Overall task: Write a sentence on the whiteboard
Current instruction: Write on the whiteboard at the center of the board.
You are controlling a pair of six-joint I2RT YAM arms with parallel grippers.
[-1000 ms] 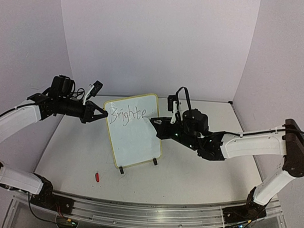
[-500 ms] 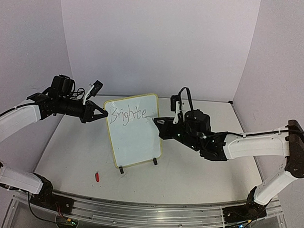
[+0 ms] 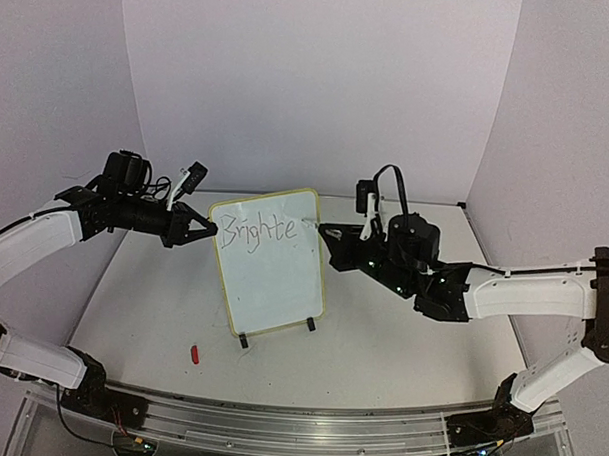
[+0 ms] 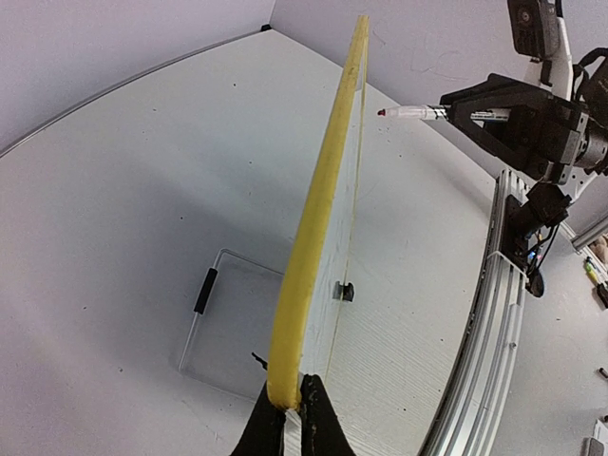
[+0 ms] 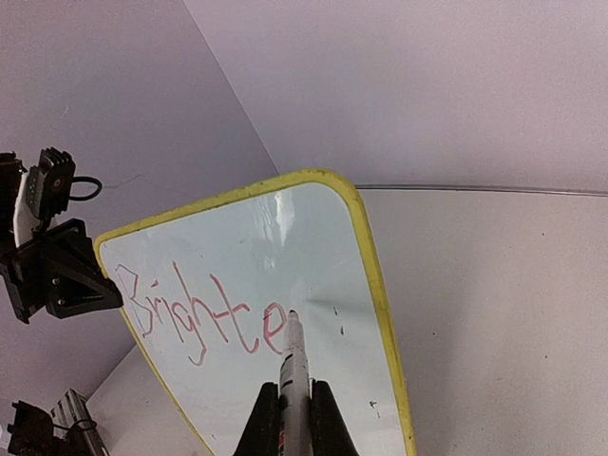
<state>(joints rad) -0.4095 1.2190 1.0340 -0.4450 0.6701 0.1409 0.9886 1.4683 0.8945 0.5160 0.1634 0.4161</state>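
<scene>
The whiteboard point(image 3: 272, 287) stands upright on its two black feet, tilted slightly, with a yellow rim point(image 5: 375, 275). Its top line carries the sentence point(image 3: 257, 229) as far as "Brighte", in thin reddish strokes point(image 5: 204, 313). My left gripper point(image 3: 206, 232) is shut on the board's left edge; in the left wrist view its jaws point(image 4: 293, 399) pinch the yellow rim point(image 4: 313, 237). My right gripper point(image 3: 331, 235) is shut on a marker point(image 5: 294, 356). The marker's tip points just right of the "e". From the left wrist the marker point(image 4: 418, 112) shows a small gap to the board.
A small red cap point(image 3: 195, 353) lies on the table left of the board's feet point(image 3: 244, 340). A metal rail point(image 3: 307, 428) runs along the near edge. Pale walls close in on the left, back and right.
My right arm has drawn back to the right, carrying the marker tip from the "e" towards the board's right rim. The left gripper and the board have not moved.
</scene>
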